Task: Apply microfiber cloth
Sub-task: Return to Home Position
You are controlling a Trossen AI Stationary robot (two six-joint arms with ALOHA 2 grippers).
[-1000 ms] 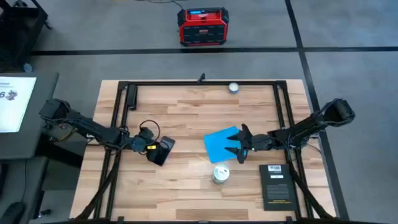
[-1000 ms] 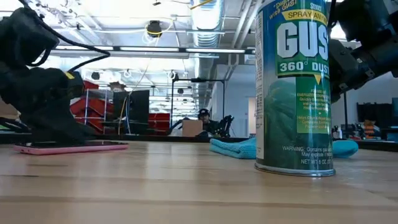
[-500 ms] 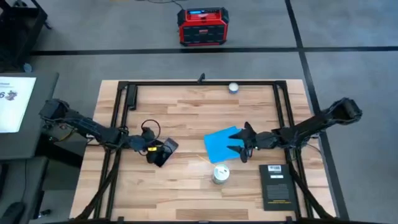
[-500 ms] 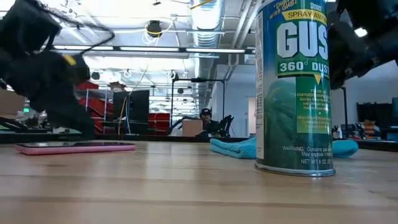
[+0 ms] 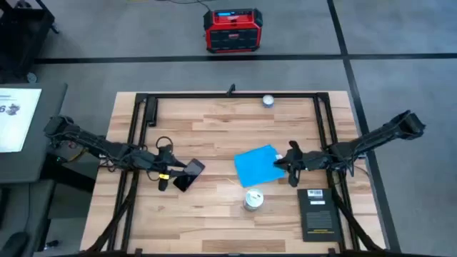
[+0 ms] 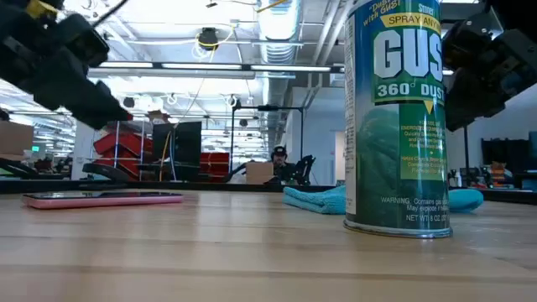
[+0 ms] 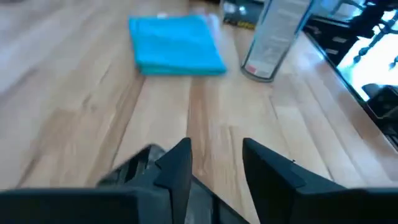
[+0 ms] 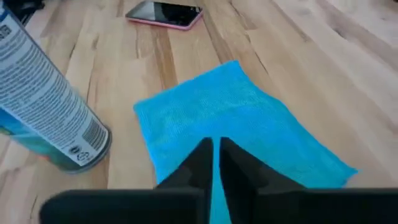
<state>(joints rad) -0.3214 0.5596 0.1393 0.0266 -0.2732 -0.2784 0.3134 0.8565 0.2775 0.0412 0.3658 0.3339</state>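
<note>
High view, L to R: the left arm comes in over the left edge of the counter (image 5: 214, 128). The left gripper (image 5: 170, 173) sits just beside the phone (image 5: 188, 175), which lies screen-up at a slant, left of centre. Left wrist view: its fingers (image 7: 177, 165) are partway open w/ bare wood showing btwn them and nothing held. Low view: the phone (image 6: 101, 199) lies flat, pink edge showing, w/ the left gripper up above it, not touching.

The blue cloth (image 5: 257, 165) lies flat near the counter's middle, right of the phone & apart from it, turned at an angle. Neither gripper has hold of it. The spray can (image 5: 253, 200) stands upright near the cloth, on the front-edge side, not touching it. In the low view the can (image 6: 398, 117) is in front, w/ the cloth (image 6: 315, 199) behind it.

The right gripper (image 5: 285, 164) is at the cloth's right edge, its arm coming in from the right side. Right wrist view: its fingers (image 8: 200, 165) are almost together, only a thin slit btwn them, empty, over the cloth (image 8: 230, 118). The low view shows this gripper raised off the counter.

The black booklet (image 5: 316, 212) w/ a white label lies flat at front right, near the can.
</note>
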